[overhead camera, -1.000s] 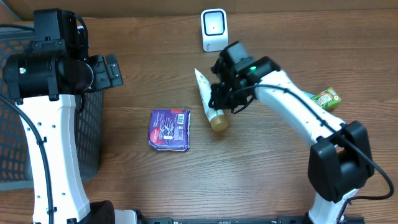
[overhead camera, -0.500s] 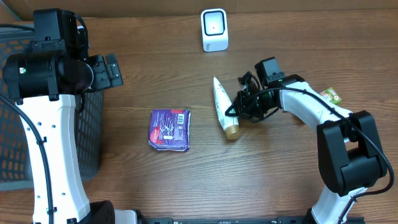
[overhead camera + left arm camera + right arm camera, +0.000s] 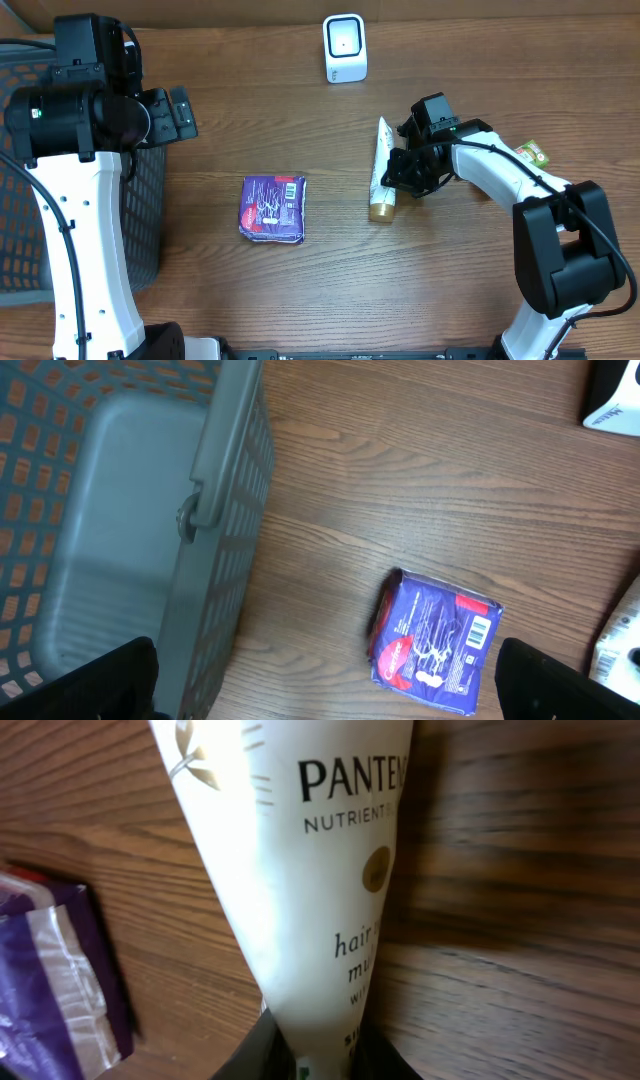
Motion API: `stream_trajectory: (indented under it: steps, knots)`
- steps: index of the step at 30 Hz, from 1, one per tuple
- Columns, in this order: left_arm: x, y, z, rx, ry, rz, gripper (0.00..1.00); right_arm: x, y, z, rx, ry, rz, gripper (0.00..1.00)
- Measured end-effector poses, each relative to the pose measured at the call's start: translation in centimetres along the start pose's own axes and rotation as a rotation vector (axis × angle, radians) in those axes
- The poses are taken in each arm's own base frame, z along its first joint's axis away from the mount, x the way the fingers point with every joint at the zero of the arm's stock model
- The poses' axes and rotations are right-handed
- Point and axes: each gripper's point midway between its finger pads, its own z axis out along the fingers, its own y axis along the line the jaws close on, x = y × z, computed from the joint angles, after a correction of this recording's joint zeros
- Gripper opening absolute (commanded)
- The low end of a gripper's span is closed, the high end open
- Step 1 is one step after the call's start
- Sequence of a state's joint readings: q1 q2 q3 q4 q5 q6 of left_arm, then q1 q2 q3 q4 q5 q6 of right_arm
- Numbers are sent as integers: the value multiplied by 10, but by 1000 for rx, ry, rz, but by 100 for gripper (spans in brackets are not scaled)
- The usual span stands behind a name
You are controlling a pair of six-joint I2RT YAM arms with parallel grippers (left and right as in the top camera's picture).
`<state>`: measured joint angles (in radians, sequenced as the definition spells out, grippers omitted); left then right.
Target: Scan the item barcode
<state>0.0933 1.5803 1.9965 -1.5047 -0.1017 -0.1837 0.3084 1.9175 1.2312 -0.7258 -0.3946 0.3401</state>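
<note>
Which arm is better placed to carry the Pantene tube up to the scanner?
Right. The right gripper sits on the tube, fingers against both its sides, and the scanner stands just beyond. The left gripper hangs open by the basket, far across the table from the tube.

bright, even light, soft shadows on the table (image 3: 450,280); mild blur and glare on the close-up tube (image 3: 300,870)

White tube (image 3: 381,160), gold cap (image 3: 381,210); purple packet (image 3: 272,208); grey mesh basket (image 3: 225,510); brown wood-grain table (image 3: 250,110).
</note>
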Motion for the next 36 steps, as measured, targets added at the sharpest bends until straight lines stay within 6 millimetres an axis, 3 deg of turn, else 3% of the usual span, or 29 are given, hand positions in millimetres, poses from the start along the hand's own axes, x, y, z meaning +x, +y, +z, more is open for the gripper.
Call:
stream_trajectory:
  steps: [3, 8, 12, 18, 22, 23, 24, 31, 32, 33, 36]
  knots:
    - [0, 0, 0, 0, 0, 0, 100, 0, -4, -1, 21, -5, 0, 23]
    - [0, 0, 0, 0, 0, 0, 100, 11, -17, -7, 101, 44, -3, 46]
    - [0, 0, 0, 0, 0, 0, 100, 10, -18, -24, 165, 69, -21, 51]
    - [0, 0, 0, 0, 0, 0, 100, -19, -4, -62, 278, -18, -94, 56]
    - [0, 0, 0, 0, 0, 0, 99, -17, 1, -62, 354, -32, -152, 56]
    - [0, 0, 0, 0, 0, 0, 99, -14, 2, -61, 374, -30, -165, 58]
    - [0, 0, 0, 0, 0, 0, 100, -13, 4, -60, 392, -32, -180, 66]
    - [0, 0, 0, 0, 0, 0, 99, -4, 20, -54, 525, -80, -281, 68]
    - [0, 0, 0, 0, 0, 0, 99, -3, 22, -54, 549, -93, -293, 73]
    - [0, 0, 0, 0, 0, 0, 100, -3, 24, -55, 568, -105, -302, 100]
    - [0, 0, 0, 0, 0, 0, 100, -3, 28, -55, 616, -144, -321, 100]
